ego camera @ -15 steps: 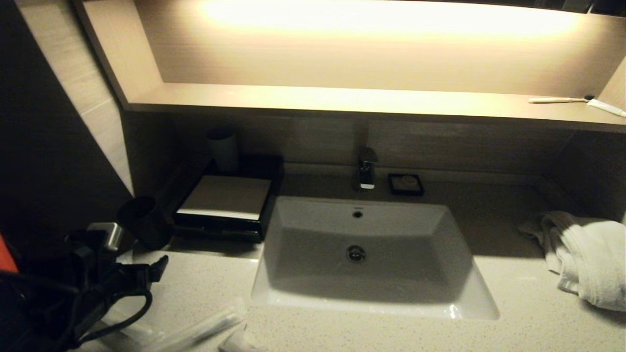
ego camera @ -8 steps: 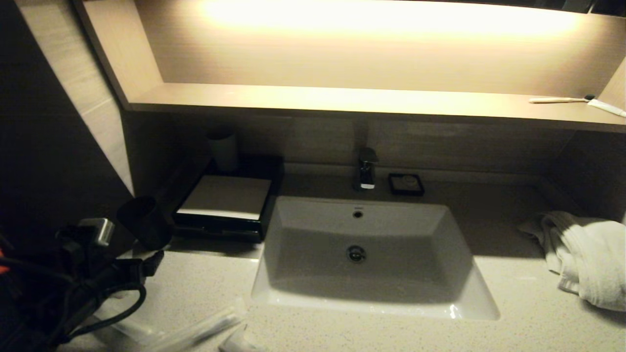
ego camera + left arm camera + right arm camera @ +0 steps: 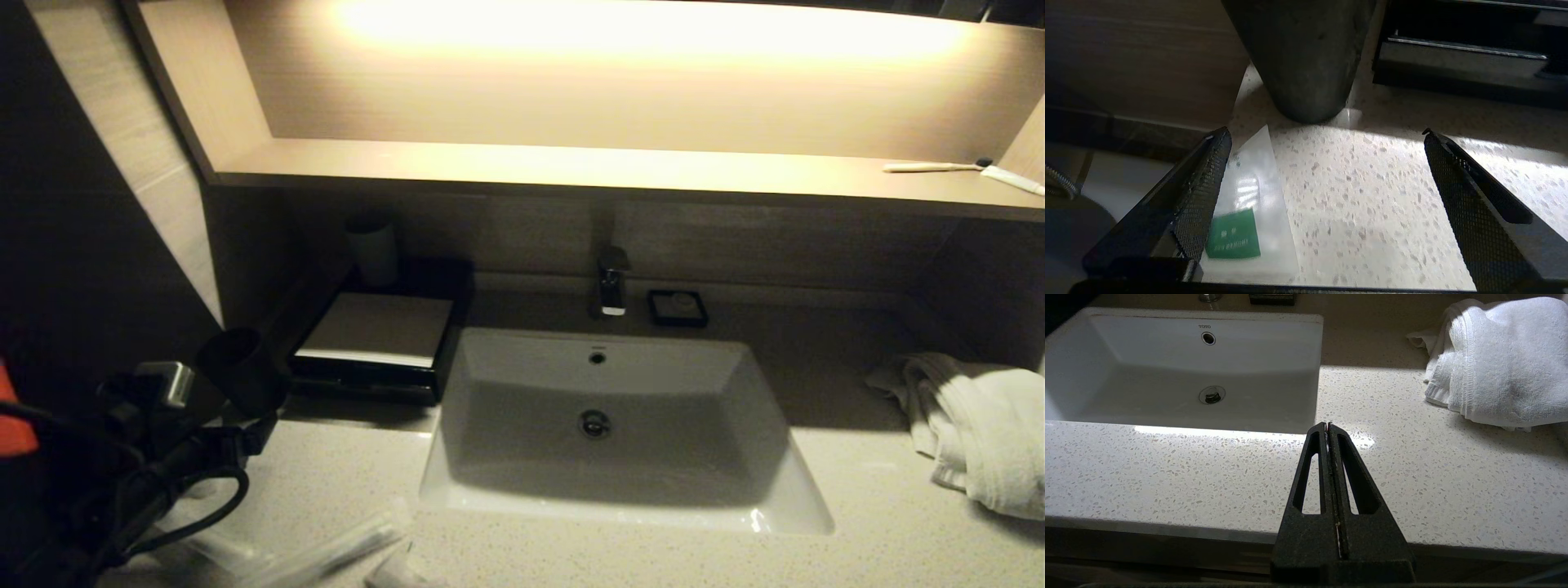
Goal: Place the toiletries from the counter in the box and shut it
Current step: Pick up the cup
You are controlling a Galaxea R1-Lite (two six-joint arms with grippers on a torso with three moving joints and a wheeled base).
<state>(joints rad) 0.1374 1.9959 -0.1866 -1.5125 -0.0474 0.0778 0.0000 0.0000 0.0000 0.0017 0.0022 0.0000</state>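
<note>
My left gripper [image 3: 255, 431] hangs low over the near-left counter, open and empty; in the left wrist view [image 3: 1326, 131] its fingers straddle bare counter. A clear sachet with a green label [image 3: 1241, 212] lies flat beside one finger [image 3: 1204, 192]. More clear-wrapped toiletries [image 3: 326, 554] lie at the counter's front edge, with another [image 3: 392, 573] beside them. The black box with a pale top [image 3: 377, 335] stands left of the sink and also shows in the left wrist view [image 3: 1461, 57]. My right gripper [image 3: 1327, 425] is shut and empty over the front counter.
A dark cup [image 3: 241, 369] stands just beyond my left gripper, close in the left wrist view [image 3: 1302, 53]. A white cup [image 3: 372, 249] stands behind the box. The white sink [image 3: 490, 506], faucet [image 3: 612, 284], soap dish [image 3: 678, 308] and a white towel [image 3: 980, 425] fill the counter.
My left arm has drawn slightly left and back toward the dark cup, then nearly stopped. Nothing was picked up or released.
</note>
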